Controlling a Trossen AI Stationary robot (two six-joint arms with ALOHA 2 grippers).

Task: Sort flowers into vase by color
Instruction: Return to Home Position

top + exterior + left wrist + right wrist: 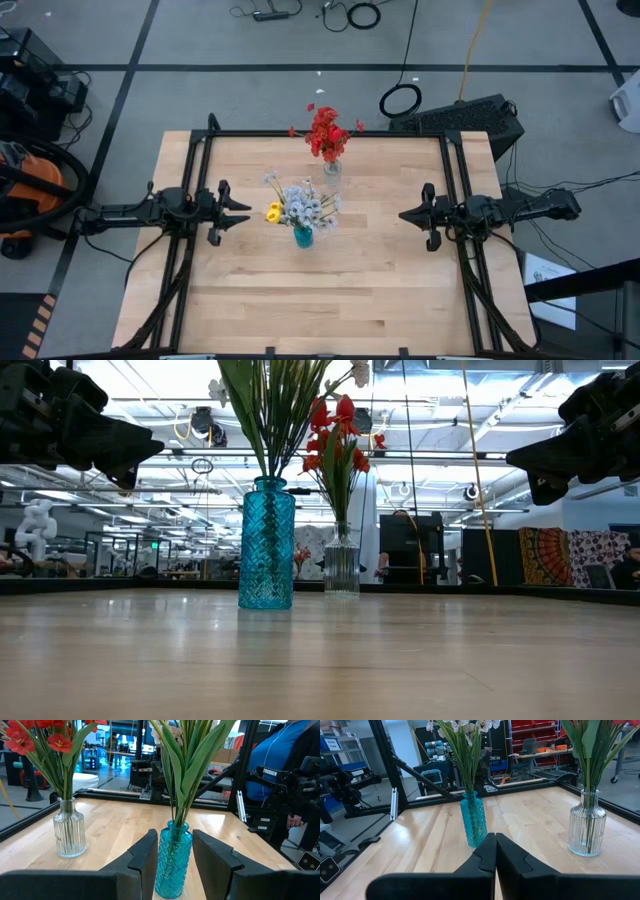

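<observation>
Flowers (326,132) all stand in the blue vase (266,540) and clear vase (342,565), so the 2 arms hang aside — left gripper (240,213) parted, right gripper (405,215) closed, neither holding anything.

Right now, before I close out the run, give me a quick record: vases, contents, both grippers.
blue vase: near table centre; holds white flowers and a yellow flower
clear vase: beyond the blue one, near the far edge; holds red flowers
loose stems: none visible on the table
left gripper: open, empty, left of the blue vase, apart from it
right gripper: shut, empty, right of the vases, apart
</observation>
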